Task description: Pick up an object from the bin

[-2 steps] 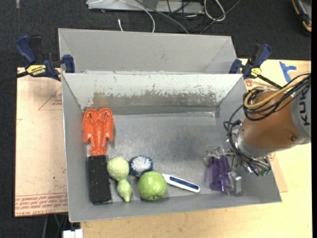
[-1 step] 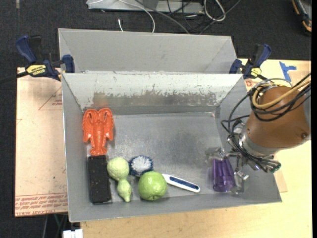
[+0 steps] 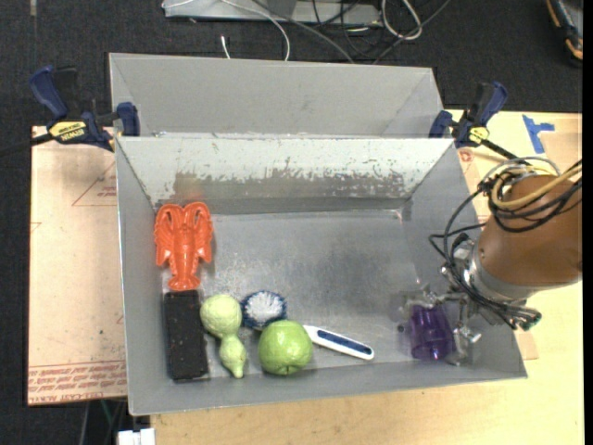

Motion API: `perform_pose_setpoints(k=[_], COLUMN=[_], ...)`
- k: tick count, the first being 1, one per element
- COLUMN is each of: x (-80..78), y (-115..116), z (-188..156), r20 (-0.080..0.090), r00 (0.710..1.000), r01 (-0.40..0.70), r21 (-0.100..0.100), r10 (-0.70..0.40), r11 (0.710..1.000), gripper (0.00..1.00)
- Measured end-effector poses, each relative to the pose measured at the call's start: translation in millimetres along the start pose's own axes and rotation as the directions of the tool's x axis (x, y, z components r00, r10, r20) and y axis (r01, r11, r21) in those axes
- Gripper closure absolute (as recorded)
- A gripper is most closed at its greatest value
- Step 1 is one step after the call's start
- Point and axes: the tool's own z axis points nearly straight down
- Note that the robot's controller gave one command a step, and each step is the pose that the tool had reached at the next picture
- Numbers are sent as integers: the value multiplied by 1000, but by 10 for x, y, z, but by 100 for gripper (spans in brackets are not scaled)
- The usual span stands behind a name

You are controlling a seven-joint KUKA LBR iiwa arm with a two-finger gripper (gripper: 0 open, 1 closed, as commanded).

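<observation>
Nearest the camera, along the front wall of the bin [image 3: 324, 392], runs a row of things: a black block [image 3: 184, 335], a small green pear [image 3: 233, 354], a green apple [image 3: 283, 348] and a blue-and-white brush [image 3: 341, 343]. Just behind them is a round blue-and-white thing [image 3: 263, 306], with an orange lobster [image 3: 183, 244] further back on the left.

My hand [image 3: 447, 327] is down in the front right corner, well apart from that row, right at a purple thing [image 3: 426, 334] that lies on the bin floor against the corner. It is the only 1 of the things near me, so I judge it to be my pick. I cannot tell whether my hand is wide or narrow, nor whether it grips the purple thing at all.

As I read it, the approach and the descent are done. The purple thing looks to be low on the floor, so nothing is lifted yet. Left to do: a firm grip, then 1 clean lift clear of the bin walls.
</observation>
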Motion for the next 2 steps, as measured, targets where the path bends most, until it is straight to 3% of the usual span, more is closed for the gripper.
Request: perform_pose_setpoints(k=[1, 2], x=[-26, -40], y=[-4, 38], z=[276, 293], r20=[22, 7], r00=[966, 970], r01=[258, 242], r21=[-16, 2], r10=[-258, -242], r11=[966, 970], gripper=[0, 100])
